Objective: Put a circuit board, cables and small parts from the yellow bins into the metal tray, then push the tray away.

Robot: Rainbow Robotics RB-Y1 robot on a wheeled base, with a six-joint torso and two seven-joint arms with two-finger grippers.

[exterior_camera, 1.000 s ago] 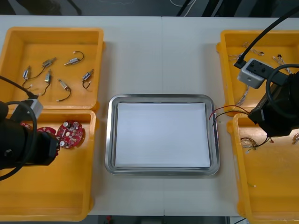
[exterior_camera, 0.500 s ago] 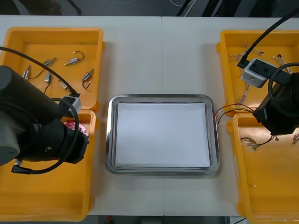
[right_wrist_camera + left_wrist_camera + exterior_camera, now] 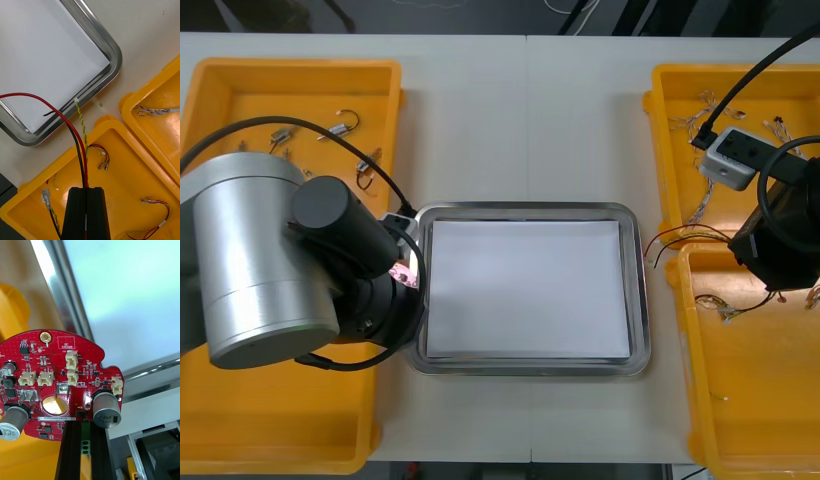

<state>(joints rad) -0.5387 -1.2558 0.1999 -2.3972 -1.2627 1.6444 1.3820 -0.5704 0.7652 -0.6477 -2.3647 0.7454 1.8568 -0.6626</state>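
Since a second ago the left arm (image 3: 270, 260) has swung out of the lower left bin (image 3: 280, 440) toward the middle of the frame, carrying the board with it. The right arm (image 3: 785, 240), at the right edge, has hardly shifted.

The left end effector (image 3: 85, 424) is clamped on the edge of the red board (image 3: 56, 386), which stands between the fingers with its component side facing the camera. In the front view a sliver of the board shows from under the arm at the left rim of the tray (image 3: 530, 366), just left of the frame's centre. In the left wrist view the shiny rim runs behind the board, with the white inside beyond it.

The right end effector (image 3: 86, 189) is closed on a red and black cable (image 3: 71, 127). Its wires rise from between the fingers and arc over the tray's corner, with the black tip above the white inside. A twisted yellow-green wire (image 3: 81, 123) runs up beside them; I cannot tell whether it is gripped too. In the front view the cable crosses the gap of desk (image 3: 520, 120) right of the tray.

More cables (image 3: 101, 157) lie in the lower right bin (image 3: 700, 400). Parts (image 3: 340, 128) lie in the upper left bin (image 3: 220, 90).
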